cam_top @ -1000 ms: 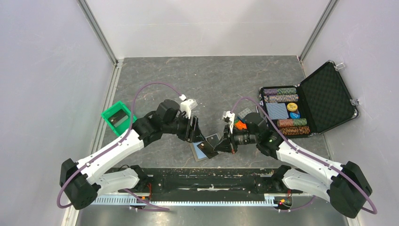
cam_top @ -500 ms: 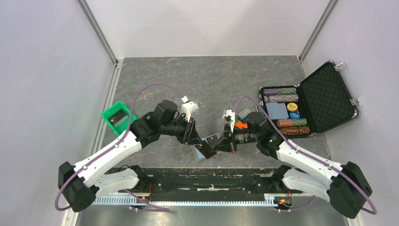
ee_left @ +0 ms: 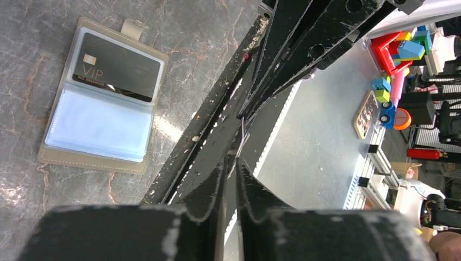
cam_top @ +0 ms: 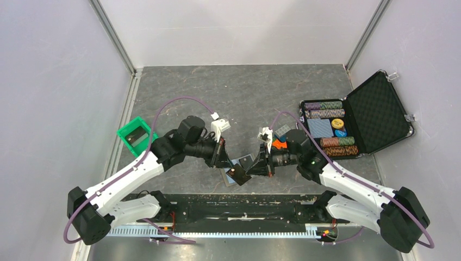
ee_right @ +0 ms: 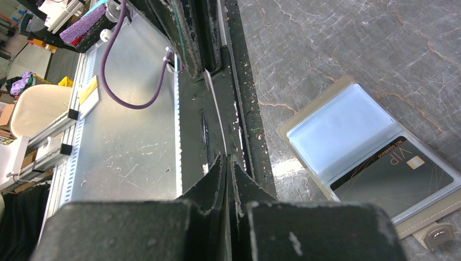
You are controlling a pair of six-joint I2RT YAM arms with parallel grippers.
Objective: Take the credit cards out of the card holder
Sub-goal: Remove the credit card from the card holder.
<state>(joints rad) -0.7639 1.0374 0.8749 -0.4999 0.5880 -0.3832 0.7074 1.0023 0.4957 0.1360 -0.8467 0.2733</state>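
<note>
The right gripper (ee_right: 228, 160) pinched one credit card (ee_right: 216, 111) edge-on in the air, its long axis running toward the left arm. The left gripper (ee_left: 235, 171) straddled the card's far end, fingers nearly together; whether they touched it could not be told. Just below lay the open card holder (ee_left: 95, 122), a VIP card (ee_left: 117, 68) in one pocket. The poker-chip case (cam_top: 375, 111) stood well apart.

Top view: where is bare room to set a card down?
The table is bare across its far half, bordered by the back wall, green bin and chip case. Crowded in front: left hand and right hand meet over the card holder, gripping one card.
</note>
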